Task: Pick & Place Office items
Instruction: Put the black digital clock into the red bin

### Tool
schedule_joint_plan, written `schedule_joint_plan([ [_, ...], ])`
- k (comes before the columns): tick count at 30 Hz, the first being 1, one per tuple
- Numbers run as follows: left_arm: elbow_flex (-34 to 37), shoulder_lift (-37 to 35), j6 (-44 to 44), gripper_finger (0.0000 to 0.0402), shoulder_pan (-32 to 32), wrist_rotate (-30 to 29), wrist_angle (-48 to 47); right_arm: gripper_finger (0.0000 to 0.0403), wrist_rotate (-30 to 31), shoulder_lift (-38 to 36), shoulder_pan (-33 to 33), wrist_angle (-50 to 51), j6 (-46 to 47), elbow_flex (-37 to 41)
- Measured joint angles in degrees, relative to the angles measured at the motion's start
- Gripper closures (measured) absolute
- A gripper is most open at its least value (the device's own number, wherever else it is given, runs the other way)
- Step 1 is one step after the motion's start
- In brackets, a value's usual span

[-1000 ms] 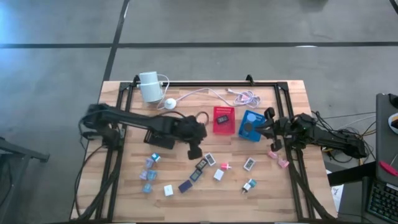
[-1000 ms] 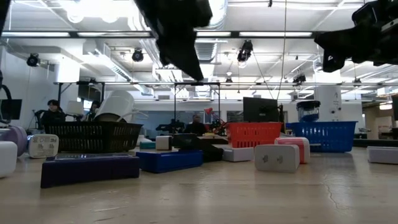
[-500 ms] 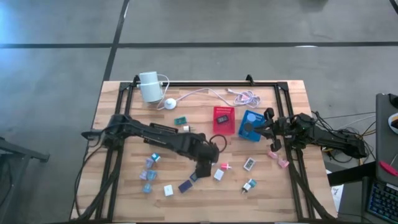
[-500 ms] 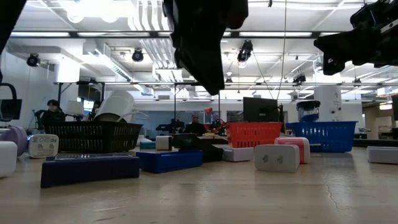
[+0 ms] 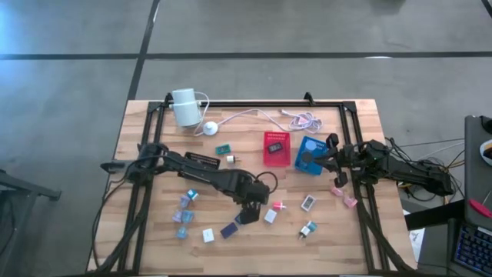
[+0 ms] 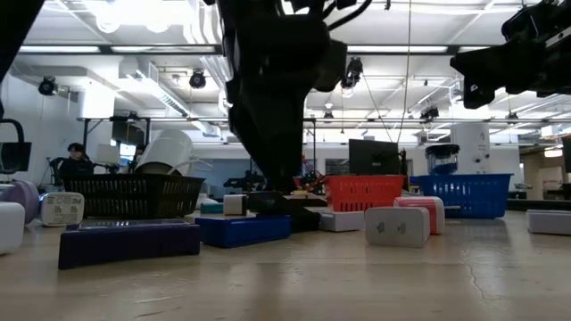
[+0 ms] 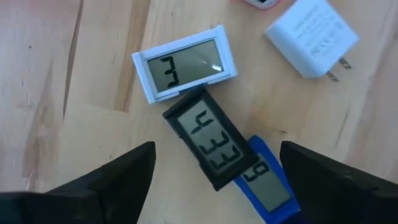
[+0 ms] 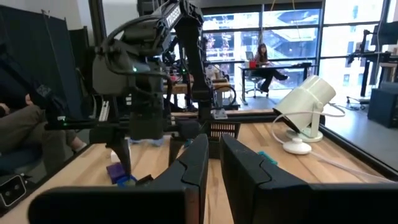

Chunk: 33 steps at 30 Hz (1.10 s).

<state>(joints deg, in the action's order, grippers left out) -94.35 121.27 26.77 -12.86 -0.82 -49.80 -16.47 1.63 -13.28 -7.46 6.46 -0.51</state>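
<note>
Black display (image 7: 212,148) diagonal between spread left fingers (image 7: 111,180).

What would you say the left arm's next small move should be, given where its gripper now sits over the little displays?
Probably lower straight down and close on the black display. The left gripper hangs open above it, fingers either side, with nothing held. The black display lies between the white display and the blue display, apparently overlapping the blue one, so a careful descent seems wise.

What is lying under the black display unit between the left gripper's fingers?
The black display unit overlaps one end of a blue display unit, whose covered end is hidden. Its other end meets the white display unit. Otherwise bare wooden table.
</note>
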Motion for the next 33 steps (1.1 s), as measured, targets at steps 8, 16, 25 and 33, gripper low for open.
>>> schedule_joint_plan([
  [8,0.3,2.9,0.5,0.0042,0.3,0.0,1.2,0.0364,0.1,0.0,0.0,0.0,0.0,0.0],
  [16,2.2,4.2,0.6,0.0042,1.5,-0.5,2.2,0.0364,0.1,0.1,0.0,0.5,0.0,0.0],
  [25,2.8,4.2,-1.4,0.0084,2.1,-0.9,2.4,0.0364,0.1,0.4,0.0,0.9,-0.4,0.0],
  [33,3.5,4.2,-3.1,0.0228,2.2,-1.3,4.0,0.0364,0.1,0.4,0.0,0.9,-0.4,0.0],
])
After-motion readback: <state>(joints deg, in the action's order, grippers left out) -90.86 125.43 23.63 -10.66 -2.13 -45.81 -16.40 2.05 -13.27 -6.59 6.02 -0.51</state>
